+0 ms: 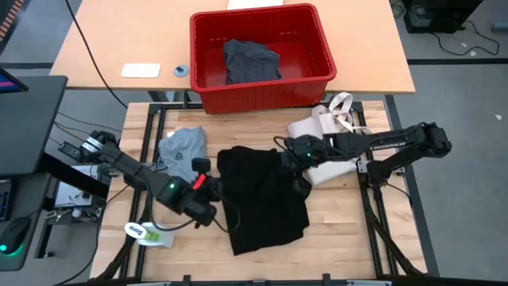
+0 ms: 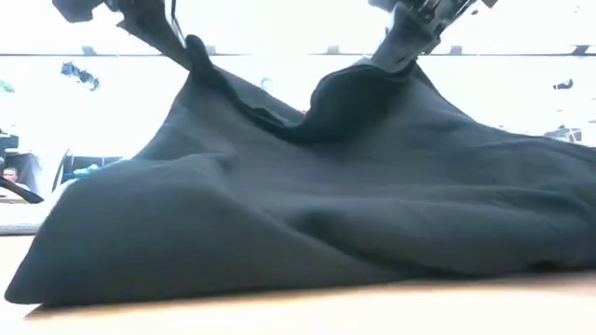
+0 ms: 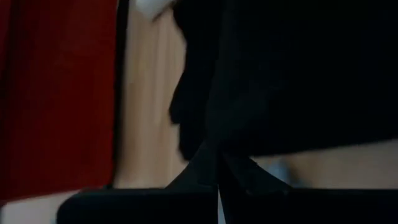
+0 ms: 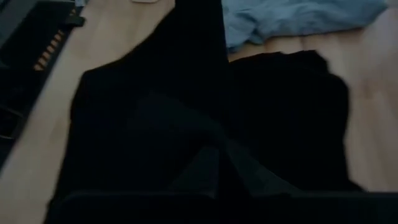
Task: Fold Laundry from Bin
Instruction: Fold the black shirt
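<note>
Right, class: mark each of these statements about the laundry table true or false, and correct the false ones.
1. Both hands are shut on the black garment. True: left hand, right hand.
2. The red bin is empty. False: a dark grey garment lies in it.
3. The light grey T-shirt lies on the table beside the left arm. True.
4. The canvas tote bag is inside the bin. False: it lies on the table by the right arm.
</note>
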Motion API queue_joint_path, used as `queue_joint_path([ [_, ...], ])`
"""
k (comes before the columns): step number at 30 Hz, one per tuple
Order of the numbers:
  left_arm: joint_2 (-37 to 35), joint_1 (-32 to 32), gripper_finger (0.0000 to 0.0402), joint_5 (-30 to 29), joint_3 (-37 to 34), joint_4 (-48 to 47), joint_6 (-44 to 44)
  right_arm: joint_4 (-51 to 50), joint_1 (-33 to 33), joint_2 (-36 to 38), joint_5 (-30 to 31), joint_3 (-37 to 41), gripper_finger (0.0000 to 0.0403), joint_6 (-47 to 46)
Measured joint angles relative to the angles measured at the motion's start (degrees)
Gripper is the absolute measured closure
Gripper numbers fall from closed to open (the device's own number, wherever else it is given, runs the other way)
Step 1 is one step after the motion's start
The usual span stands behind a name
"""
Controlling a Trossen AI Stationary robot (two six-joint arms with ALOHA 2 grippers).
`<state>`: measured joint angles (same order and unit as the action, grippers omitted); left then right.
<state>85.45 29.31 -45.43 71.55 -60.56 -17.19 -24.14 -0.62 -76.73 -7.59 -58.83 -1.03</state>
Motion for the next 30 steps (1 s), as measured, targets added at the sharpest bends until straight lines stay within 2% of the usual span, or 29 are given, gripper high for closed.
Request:
queue_joint_path([
  [5, 0.0, -4.46, 0.0399, -0.26, -0.04, -7.55, -0.2, 0.07, 4.22, 0.0, 2.43, 0.0, 0.039, 3.92],
  [12, 0.0, -12.76, 0.0399, -0.19, -0.04, -7.63, 2.3, 0.07, 8.96, 0.0, 3.47, 0.0, 0.0389, 11.19],
  [19, 0.0, -19.32, 0.0399, 6.75, -0.04, -7.05, 0.79, 0.04, 11.07, 0.0, 3.55, 0.99, 0.0376, 18.44],
  [23, 0.0, -20.21, 0.0374, 7.43, -0.04, -6.88, -0.71, 0.12, 11.03, 0.0, 3.5, 2.24, 0.0325, 20.87],
  [30, 0.0, -21.28, 0.026, 7.6, -0.04, -7.08, -2.83, 1.87, 12.43, 0.0, 11.66, 2.79, 0.0212, 21.54],
])
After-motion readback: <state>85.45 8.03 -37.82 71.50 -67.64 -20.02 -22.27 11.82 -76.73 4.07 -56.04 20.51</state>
